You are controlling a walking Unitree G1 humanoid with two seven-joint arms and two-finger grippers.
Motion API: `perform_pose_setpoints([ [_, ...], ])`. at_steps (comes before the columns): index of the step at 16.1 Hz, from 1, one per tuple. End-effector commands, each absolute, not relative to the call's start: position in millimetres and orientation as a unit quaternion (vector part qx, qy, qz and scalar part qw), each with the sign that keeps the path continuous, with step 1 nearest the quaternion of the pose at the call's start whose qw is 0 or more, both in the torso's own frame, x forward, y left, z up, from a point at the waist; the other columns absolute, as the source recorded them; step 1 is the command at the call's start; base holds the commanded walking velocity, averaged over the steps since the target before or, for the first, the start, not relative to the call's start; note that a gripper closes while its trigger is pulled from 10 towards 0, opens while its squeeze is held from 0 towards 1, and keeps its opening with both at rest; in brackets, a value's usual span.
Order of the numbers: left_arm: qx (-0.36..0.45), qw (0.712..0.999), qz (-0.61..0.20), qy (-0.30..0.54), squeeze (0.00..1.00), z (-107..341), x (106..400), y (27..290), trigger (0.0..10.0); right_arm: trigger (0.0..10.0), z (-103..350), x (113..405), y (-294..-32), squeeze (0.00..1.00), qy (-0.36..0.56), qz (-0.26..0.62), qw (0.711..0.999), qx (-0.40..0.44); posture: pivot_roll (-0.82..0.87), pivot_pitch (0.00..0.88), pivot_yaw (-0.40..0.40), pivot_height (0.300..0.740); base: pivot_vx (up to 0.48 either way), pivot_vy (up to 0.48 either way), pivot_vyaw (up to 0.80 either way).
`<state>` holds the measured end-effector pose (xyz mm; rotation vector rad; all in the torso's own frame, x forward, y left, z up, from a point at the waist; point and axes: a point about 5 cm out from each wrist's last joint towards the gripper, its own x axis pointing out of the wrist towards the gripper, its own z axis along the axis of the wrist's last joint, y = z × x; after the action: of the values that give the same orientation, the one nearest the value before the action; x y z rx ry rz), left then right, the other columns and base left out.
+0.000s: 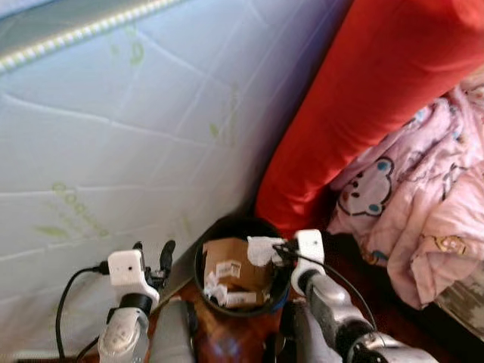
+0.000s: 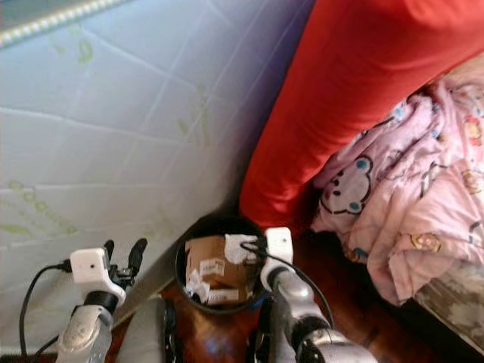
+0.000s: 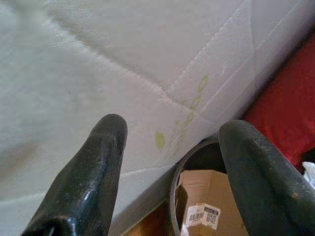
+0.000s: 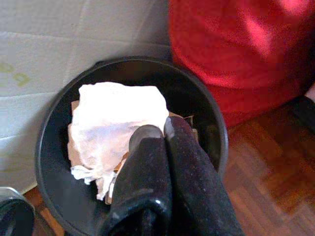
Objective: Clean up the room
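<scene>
A black round trash bin (image 1: 203, 281) stands on the wooden floor against a white mattress, with a cardboard box (image 1: 231, 272) and paper scraps inside. My right gripper (image 4: 158, 133) hangs over the bin's right rim, shut on a crumpled white tissue (image 4: 118, 120), also seen as the tissue (image 1: 261, 250) above the box. My left gripper (image 3: 172, 135) is open, with nothing between its fingers, just left of the bin (image 3: 173, 196) near the mattress; the same left gripper (image 1: 153, 255) points slantwise down.
The upright white mattress (image 1: 128, 144) fills the left. A red cushion (image 1: 378, 98) leans behind the bin. A pink cartoon blanket (image 1: 423, 204) hangs at the right. Brown wooden floor (image 1: 234, 340) lies around the bin.
</scene>
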<state>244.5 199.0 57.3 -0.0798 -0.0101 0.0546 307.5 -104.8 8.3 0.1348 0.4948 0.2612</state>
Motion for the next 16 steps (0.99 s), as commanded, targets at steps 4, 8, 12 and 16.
perform_pose_setpoints([
  [4, -0.042, 0.998, 0.04, 0.024, 0.0, 55.9, 229.1, 201.4, 10.0, 10.0, 4.5, 304.3, -102.6, 1.0, 0.256, 0.123, 0.956, 0.074, 0.26, 0.334, -0.101, 0.617, 0.0, 0.0, 0.0],
  [8, -0.043, 0.998, 0.041, 0.032, 0.0, 56.7, 226.0, 200.5, 10.0, 10.0, 2.5, 302.5, -104.0, 1.0, 0.258, 0.12, 0.956, 0.072, 0.26, 0.336, -0.1, 0.617, 0.0, 0.0, 0.0],
  [12, -0.042, 0.998, 0.043, 0.037, 0.0, 57.7, 224.8, 200.8, 10.0, 10.0, 1.2, 301.3, -104.6, 1.0, 0.26, 0.12, 0.955, 0.071, 0.26, 0.336, -0.1, 0.617, 0.0, 0.0, 0.0],
  [16, -0.041, 0.997, 0.043, 0.042, 0.0, 58.2, 223.0, 201.1, 10.0, 10.0, 1.5, 301.5, -103.6, 1.0, 0.26, 0.121, 0.955, 0.071, 0.27, 0.337, -0.098, 0.617, 0.0, 0.0, 0.0],
])
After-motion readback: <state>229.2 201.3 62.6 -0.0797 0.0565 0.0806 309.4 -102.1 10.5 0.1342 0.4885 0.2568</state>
